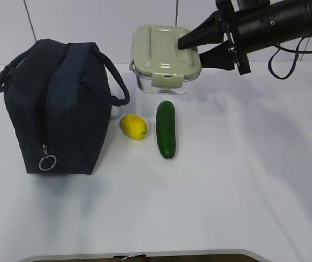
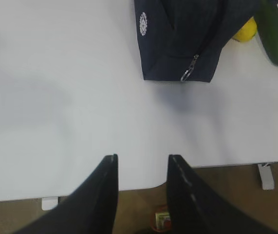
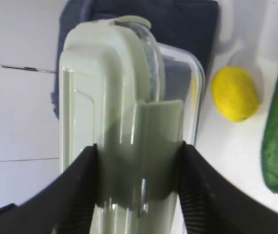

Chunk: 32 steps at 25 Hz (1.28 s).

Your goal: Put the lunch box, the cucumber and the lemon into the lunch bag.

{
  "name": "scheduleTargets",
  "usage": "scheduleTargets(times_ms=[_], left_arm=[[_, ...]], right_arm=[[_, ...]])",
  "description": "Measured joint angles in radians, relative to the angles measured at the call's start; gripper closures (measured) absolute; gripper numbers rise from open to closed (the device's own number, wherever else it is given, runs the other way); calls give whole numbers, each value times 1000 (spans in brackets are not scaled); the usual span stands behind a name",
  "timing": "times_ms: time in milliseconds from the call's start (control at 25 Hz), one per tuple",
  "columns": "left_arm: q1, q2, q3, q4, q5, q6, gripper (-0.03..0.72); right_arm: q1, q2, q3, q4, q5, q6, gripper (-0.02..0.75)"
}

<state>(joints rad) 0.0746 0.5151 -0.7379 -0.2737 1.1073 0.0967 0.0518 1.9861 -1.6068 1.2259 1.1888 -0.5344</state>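
Pale green plastic caps the lunch box (image 1: 164, 60), which we see at about twelve o'clock above the white table (image 1: 243, 180), its clear base showing below the clip-on lid. Our right gripper (image 1: 190, 46) reaches in from two o'clock, and in the right wrist view its two black fingers (image 3: 80, 195) sit on either side of the box (image 3: 129, 122), pinching it across the lid and one side clip. From these views we can tell that the box is lifted off the table.

At six o'clock from the box lies the cucumber (image 1: 166, 129), dark green and pointing toward us. The lemon (image 1: 133, 126) sits just beside it, at its nine o'clock, apart from it.

Farther out at nine o'clock stands the lunch bag (image 1: 57, 109), dark navy and upright, its loop handles arching over the top. A zipper runs down the near face, with the silver ring pull (image 1: 47, 162) hanging close to the bottom.

Our left gripper (image 2: 141, 165) shows only in its own wrist view, jaws spread and holding nothing, over the table's near edge. The bag (image 2: 177, 39) lies at its twelve o'clock, well apart.
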Motion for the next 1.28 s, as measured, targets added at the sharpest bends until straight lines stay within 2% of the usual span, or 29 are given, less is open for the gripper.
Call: scheduleTargets(times_ms=[200, 440, 680, 880, 1280], left_arm=[[0, 223, -76, -80, -22, -4, 446], [0, 421, -171, -134, -89, 35, 446], [0, 601, -258, -206, -130, 110, 438], [0, 719, -321, -269, -168, 176, 363], [-4, 928, -374, -495, -170, 366, 351]], right_arm=[[0, 0, 0, 107, -3, 2, 368], [0, 0, 2, 119, -3, 2, 369], [46, 0, 2, 144, -8, -8, 369], [100, 0, 2, 207, -8, -40, 369], [146, 0, 2, 254, -8, -83, 369]])
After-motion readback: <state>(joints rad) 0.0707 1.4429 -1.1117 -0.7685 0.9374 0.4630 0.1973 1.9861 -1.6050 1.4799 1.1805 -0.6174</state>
